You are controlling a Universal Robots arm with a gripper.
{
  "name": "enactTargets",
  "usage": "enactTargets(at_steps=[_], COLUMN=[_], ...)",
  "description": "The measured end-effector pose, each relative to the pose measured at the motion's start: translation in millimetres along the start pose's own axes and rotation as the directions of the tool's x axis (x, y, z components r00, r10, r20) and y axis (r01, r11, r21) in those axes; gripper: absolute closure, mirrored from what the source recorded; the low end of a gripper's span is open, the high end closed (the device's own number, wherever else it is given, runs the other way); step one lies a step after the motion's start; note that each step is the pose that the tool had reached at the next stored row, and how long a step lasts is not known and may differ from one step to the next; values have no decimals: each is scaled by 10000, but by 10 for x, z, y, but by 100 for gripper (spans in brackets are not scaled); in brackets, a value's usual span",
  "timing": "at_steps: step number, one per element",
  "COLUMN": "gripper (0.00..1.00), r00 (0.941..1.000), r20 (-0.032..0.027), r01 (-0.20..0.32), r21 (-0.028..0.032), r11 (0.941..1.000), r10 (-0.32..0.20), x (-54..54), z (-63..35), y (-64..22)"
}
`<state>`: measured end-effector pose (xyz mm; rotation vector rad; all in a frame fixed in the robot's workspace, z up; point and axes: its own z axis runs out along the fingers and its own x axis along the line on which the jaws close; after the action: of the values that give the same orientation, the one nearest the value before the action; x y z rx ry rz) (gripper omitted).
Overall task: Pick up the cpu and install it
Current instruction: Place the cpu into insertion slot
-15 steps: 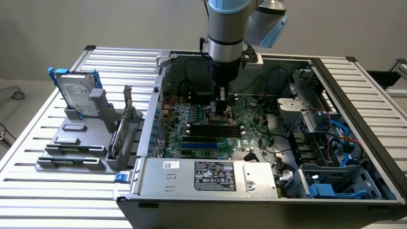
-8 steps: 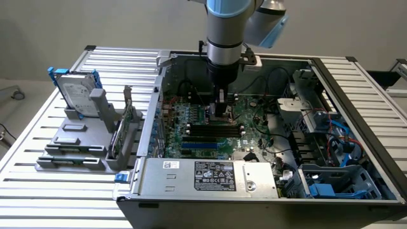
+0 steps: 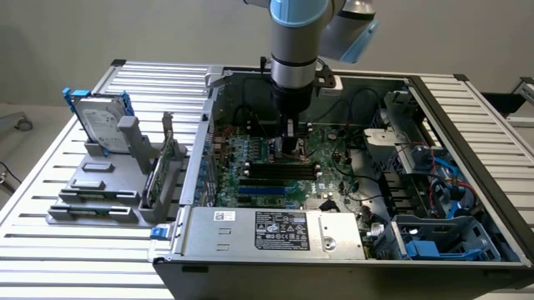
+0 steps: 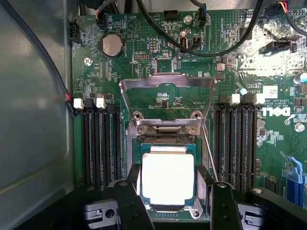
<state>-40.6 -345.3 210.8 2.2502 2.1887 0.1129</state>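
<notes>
In the centre of the exterior view, the gripper [image 3: 291, 145] reaches down into the open computer case [image 3: 202, 159]. Its jaws clasp the cpu [image 4: 168, 178] by two opposite edges at the socket [image 4: 165, 140], whose metal frame [image 4: 167, 84] stands raised.

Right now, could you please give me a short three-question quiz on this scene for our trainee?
1. True or false: the metal load frame is shut over the cpu.
2. Where does the hard drive stand? A) in the grey holder; B) inside the computer case; C) on the power supply.
3. Fill in: the gripper hangs directly over the ____.
Key: 1 false; 2 A; 3 cpu.
</notes>
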Motion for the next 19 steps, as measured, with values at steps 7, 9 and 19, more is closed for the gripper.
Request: enactTargets(at_steps=[7, 9, 19], gripper=[45, 45, 45], r00=[10000, 10000, 10000], r20=[-1, 0, -1], r01=[2, 2, 2], r21=[-35, -40, -49], r11=[10000, 10000, 10000], r10=[-2, -2, -2], x=[-2, -3, -4], z=[40, 50, 84], y=[-2, -3, -5])
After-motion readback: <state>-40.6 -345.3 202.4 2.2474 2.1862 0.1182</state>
